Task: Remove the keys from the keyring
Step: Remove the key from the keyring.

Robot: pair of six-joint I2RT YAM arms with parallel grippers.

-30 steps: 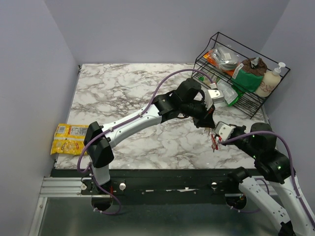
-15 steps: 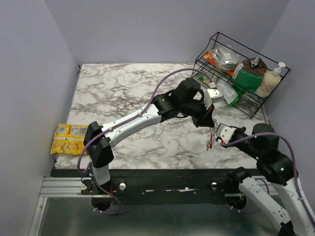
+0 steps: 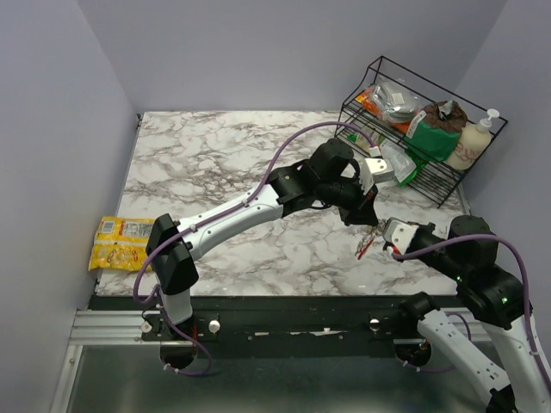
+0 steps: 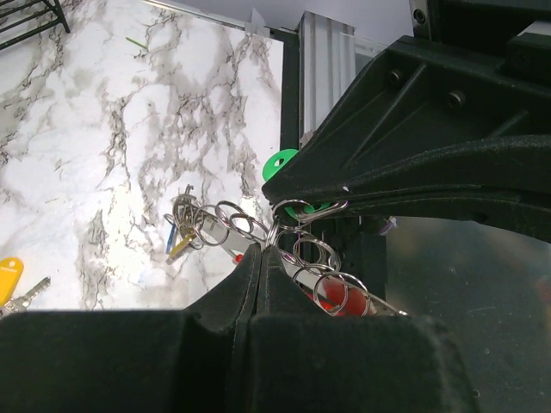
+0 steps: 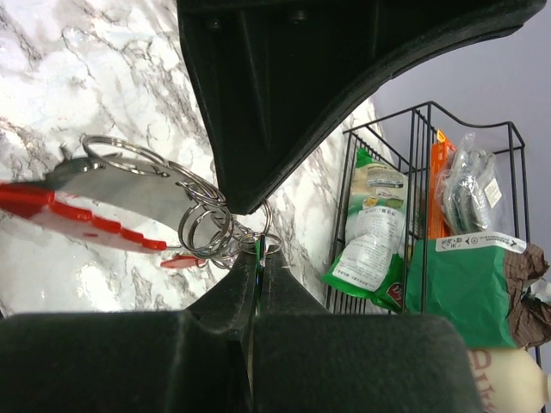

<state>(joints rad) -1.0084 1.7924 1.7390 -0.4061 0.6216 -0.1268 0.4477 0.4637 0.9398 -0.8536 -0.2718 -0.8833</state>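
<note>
The keyring (image 3: pixel 365 246), part red and part grey metal, hangs tilted well above the table between my two grippers. In the left wrist view its red part (image 4: pixel 331 297) carries several split rings. My left gripper (image 3: pixel 368 217) is shut, pinching one split ring (image 4: pixel 274 232). My right gripper (image 3: pixel 385 232) is shut on the green key (image 4: pixel 282 163); a green sliver shows between its jaws. Blue and yellow keys (image 4: pixel 178 245) hang from the ring's far end. A red key (image 5: pixel 182 261) hangs under the keyring (image 5: pixel 86 202). A loose yellow key (image 4: pixel 9 274) lies on the marble.
A black wire rack (image 3: pixel 430 176) with snack bags stands at the back right, close behind the grippers; a soap bottle (image 3: pixel 472 142) stands in it. A yellow snack packet (image 3: pixel 120 242) lies at the table's left edge. The table's front edge is below the keyring.
My right gripper has pulled back to the right. The keyring has swung from hanging upright to a tilt. My left gripper has shifted slightly right.
</note>
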